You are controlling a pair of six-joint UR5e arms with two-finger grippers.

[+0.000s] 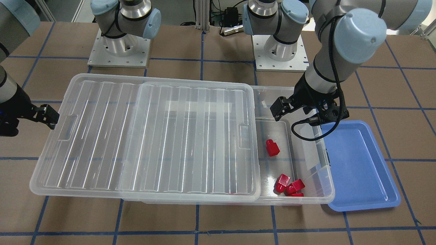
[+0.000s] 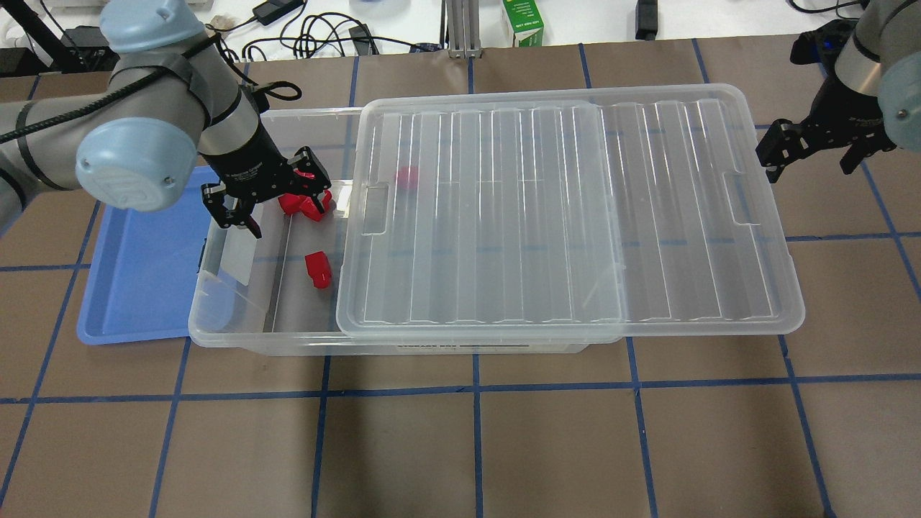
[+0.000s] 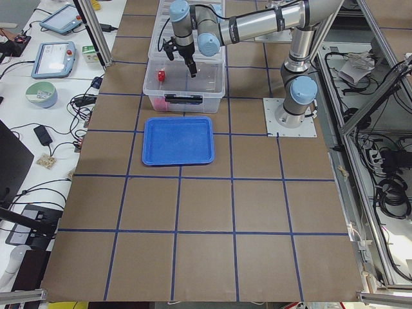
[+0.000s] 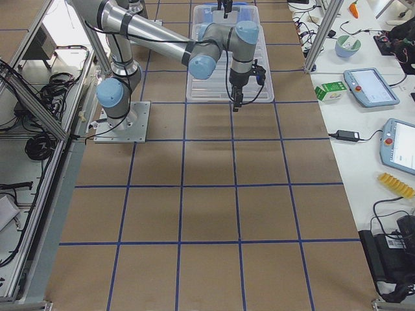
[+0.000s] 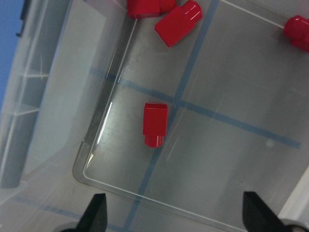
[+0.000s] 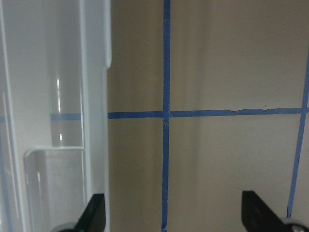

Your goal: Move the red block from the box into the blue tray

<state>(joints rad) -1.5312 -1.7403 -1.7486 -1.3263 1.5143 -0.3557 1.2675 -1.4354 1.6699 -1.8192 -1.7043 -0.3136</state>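
You see the red block (image 5: 155, 124), glossy and chunky with a stepped end, lying alone on the floor of the translucent box (image 1: 313, 163), below the left gripper (image 5: 176, 218), jaws wide and empty. The right gripper (image 6: 176, 218) holds its jaws wide too. The blue tray (image 1: 361, 163) sits just beside the box.

Five red blocks (image 1: 272, 147), one blue tray (image 1: 361, 170), one box (image 1: 329, 195).
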